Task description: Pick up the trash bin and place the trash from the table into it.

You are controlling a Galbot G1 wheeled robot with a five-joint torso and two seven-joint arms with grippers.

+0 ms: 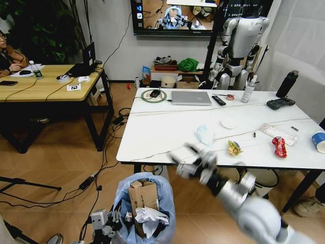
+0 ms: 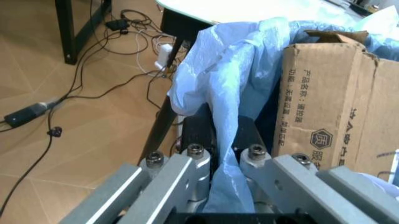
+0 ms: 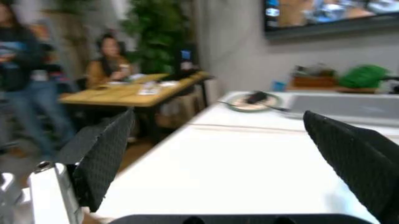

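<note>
The left tool [image 2: 215, 161], low beside the robot's base, is pinching the rim of the trash bin lined with crinkly translucent light-blue plastic [image 1: 144, 208], its fingers pressed together on the bag film and the dark wall beneath it; the bin is held just in front of the near edge of the large white marble-veined tabletop [image 1: 167, 132] and already contains a creased brown cardboard carton [image 2: 337, 98] and crumpled white paper [image 1: 150, 216]. The right tool [image 1: 195, 158], fingers spread wide and empty, hangs at the near edge of the tabletop, pointing across it. Trash left on the surface includes a crumpled pale-blue tissue [image 1: 205, 134], a flat white paper disc [image 1: 228, 123], a yellow wrapper [image 1: 234, 148], a red wrapper [image 1: 279, 147], a clear plastic pack [image 1: 278, 133] and a blue-and-white paper cup [image 1: 319, 141] at the far right edge. The step in hand appears to be a reach for the nearest piece, probably the tissue or the yellow wrapper; it would go best with the spread fingers brought down squarely over the light item and closed low against the surface, while the bin is kept steady and level near the edge for a short carry. A silver laptop [image 1: 191, 97], a black remote [image 1: 218, 100] and a dark bottle [image 1: 287, 84] stand toward the far side. The room has a wood-effect floor strewn with cables, a wooden desk [image 1: 45, 84] to the left and a wall screen [image 1: 177, 18].
</note>
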